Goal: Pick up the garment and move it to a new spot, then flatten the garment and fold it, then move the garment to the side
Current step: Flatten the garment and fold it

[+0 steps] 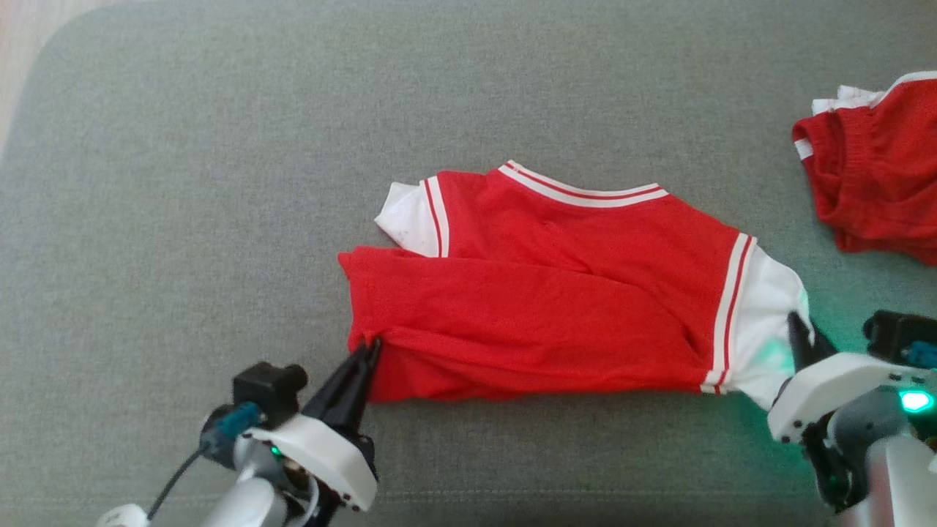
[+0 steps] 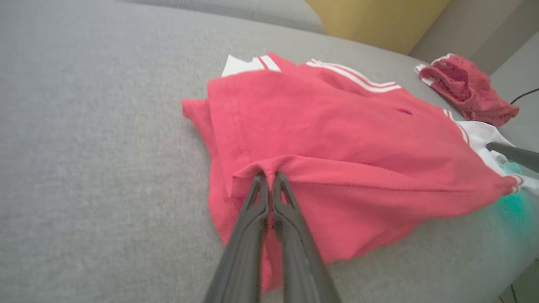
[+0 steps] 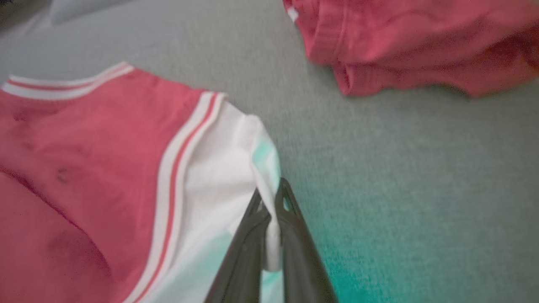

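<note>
Now my 2 grippers are each pinching the red garment on the grey cushion.
My left gripper is pressed together on a bunched red fold at the garment's left end, toward the cushion's near edge. My right gripper is clamped on the white sleeve at its right end. The garment lies folded over near the cushion's middle. A 2nd red garment sits crumpled at the right edge, apart from it.

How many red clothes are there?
2. The red shirt lies in the middle, held by the left hand and right hand. The second red garment sits crumpled at far right, partly cut off; more may be hidden.
</note>
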